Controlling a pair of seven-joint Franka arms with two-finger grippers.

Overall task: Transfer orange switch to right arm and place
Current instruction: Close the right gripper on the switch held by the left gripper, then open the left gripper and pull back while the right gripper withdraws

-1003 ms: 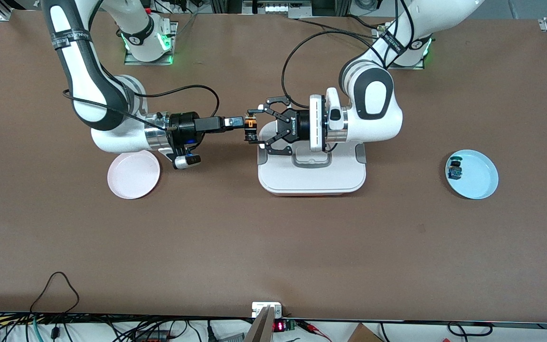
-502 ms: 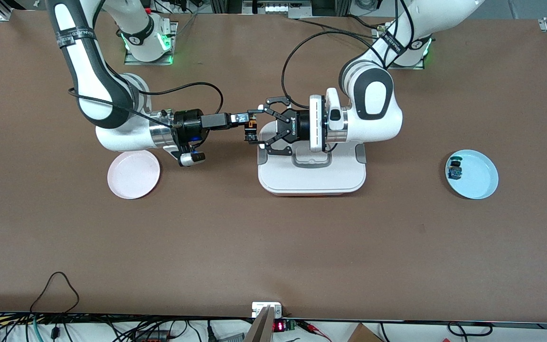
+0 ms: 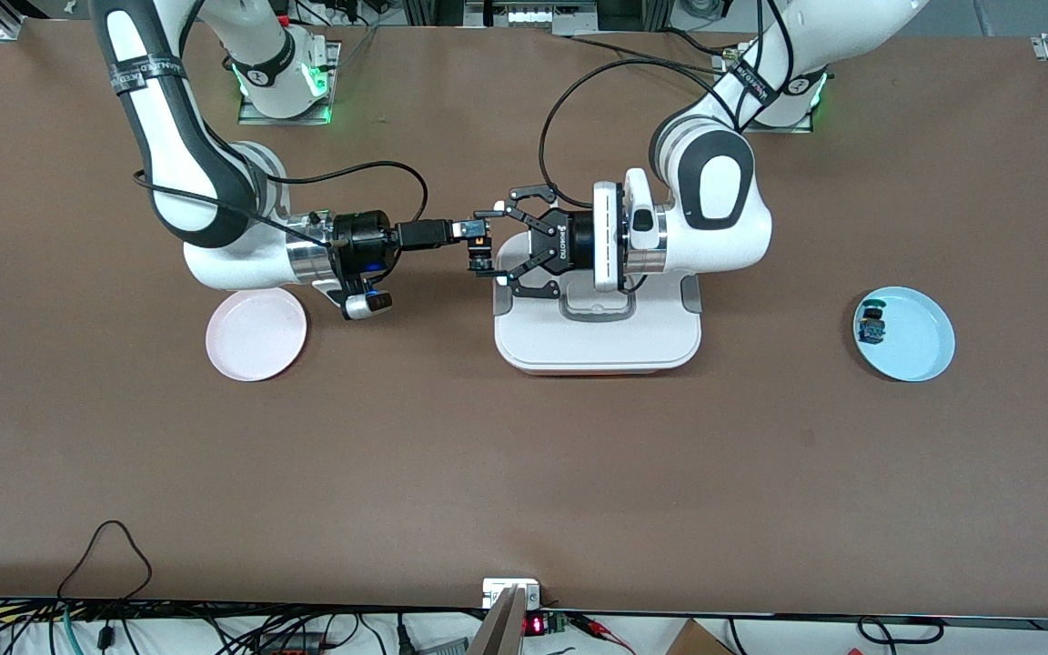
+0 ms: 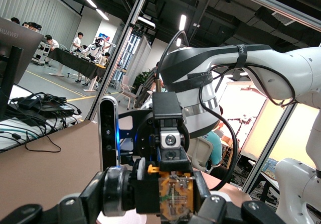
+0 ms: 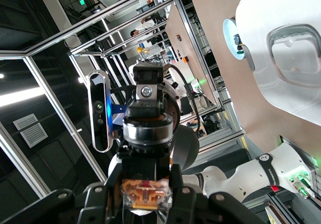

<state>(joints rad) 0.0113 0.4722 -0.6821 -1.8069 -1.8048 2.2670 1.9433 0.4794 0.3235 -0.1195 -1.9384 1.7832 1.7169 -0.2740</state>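
Observation:
The orange switch [image 3: 481, 238] hangs in the air between the two grippers, over the table beside the white box. My left gripper [image 3: 486, 243], the claw-like one, is shut on it. It shows amber and black in the left wrist view [image 4: 175, 194]. My right gripper [image 3: 472, 234], slim and black, has its tip at the switch from the right arm's end. In the right wrist view its fingers [image 5: 176, 196] stand close on either side of the switch [image 5: 144, 193]. I see a grip there.
A white lidded box [image 3: 597, 341] sits under the left wrist. A pink plate [image 3: 256, 335] lies near the right wrist. A blue plate [image 3: 929, 350] toward the left arm's end holds a blue-and-green component [image 3: 871, 326]. Cables run along the table's front edge.
My right gripper has moved toward the left gripper until its tip reached the switch. The left arm has stayed still with the switch.

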